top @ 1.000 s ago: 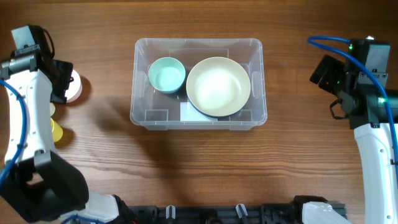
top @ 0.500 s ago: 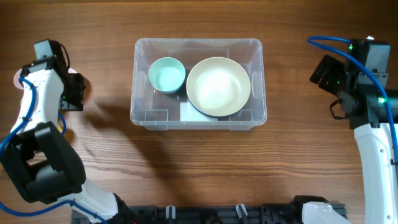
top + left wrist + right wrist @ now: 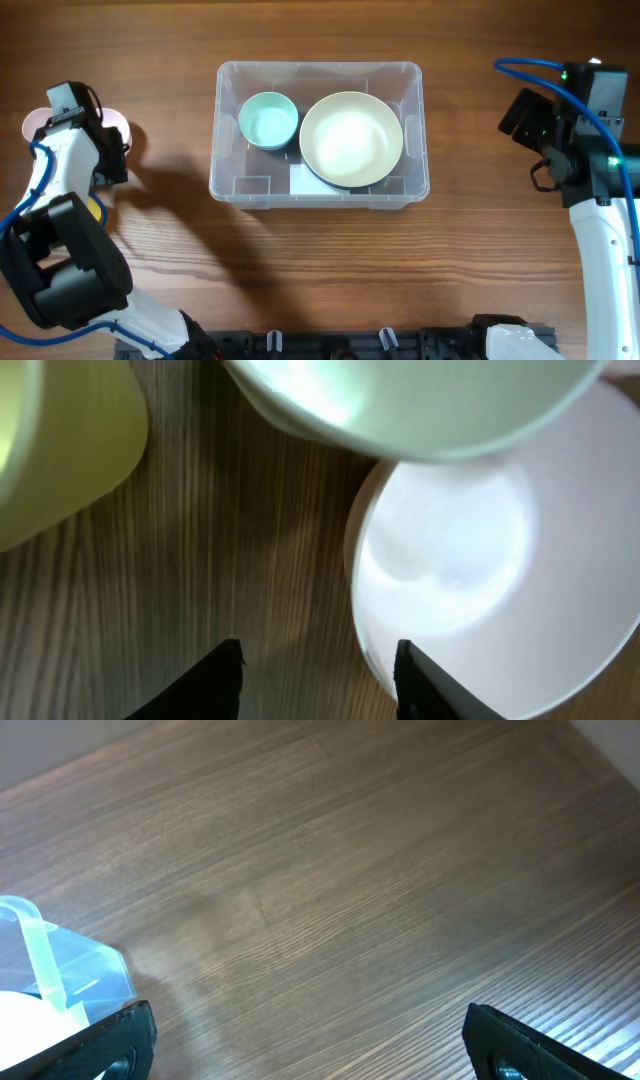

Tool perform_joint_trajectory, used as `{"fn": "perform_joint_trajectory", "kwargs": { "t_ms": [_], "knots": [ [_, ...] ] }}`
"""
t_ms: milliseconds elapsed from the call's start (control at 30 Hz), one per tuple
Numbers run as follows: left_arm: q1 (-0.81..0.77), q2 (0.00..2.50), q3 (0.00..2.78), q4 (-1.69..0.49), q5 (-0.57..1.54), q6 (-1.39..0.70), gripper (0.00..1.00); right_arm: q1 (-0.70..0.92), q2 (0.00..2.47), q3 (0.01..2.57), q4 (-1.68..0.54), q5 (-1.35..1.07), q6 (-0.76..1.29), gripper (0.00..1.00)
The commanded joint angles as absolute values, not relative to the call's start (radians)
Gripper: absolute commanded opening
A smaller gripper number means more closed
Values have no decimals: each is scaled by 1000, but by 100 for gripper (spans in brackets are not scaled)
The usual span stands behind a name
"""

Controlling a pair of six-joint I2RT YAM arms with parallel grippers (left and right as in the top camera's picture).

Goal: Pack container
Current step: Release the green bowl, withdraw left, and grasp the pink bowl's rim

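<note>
Left gripper (image 3: 318,670), at the lower centre of its wrist view, is closing, one fingertip overlapping the rim of a pale pink bowl (image 3: 470,550). Right gripper (image 3: 310,1040) is hanging wide open above bare wood. The container (image 3: 320,66) is sitting at the upper centre of the overhead view, holding a teal bowl (image 3: 268,120) and a cream bowl (image 3: 351,139).

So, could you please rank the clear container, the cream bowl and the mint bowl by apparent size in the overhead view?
1. clear container, by far the largest
2. cream bowl
3. mint bowl, the smallest

Both bowls sit inside the container at a similar distance from the camera, so the order looks reliable.
</note>
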State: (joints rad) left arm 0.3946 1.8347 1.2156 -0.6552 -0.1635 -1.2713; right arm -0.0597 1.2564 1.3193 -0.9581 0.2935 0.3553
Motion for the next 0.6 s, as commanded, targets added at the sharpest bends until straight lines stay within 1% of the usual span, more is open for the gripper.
{"fn": "perform_joint_trajectory", "kwargs": {
  "t_ms": [0,233,267,400,433,567],
  "knots": [
    [400,1866,1198,-624,-180,-1299,50,-60,1254,1331,-958,314,367,100],
    [400,1936,1198,-583,-165,-1299,49,-60,1254,1331,-958,314,367,100],
    [401,1942,1198,-574,-165,-1299,47,-60,1254,1331,-958,314,367,100],
    [400,1945,1199,-543,-118,-1299,30,-60,1254,1331,-958,314,367,99],
    [400,1945,1199,-541,-105,-1299,28,-60,1254,1331,-958,314,367,100],
    [400,1945,1199,-542,-93,-1299,25,-60,1254,1331,-958,314,367,100]
  ]
}}
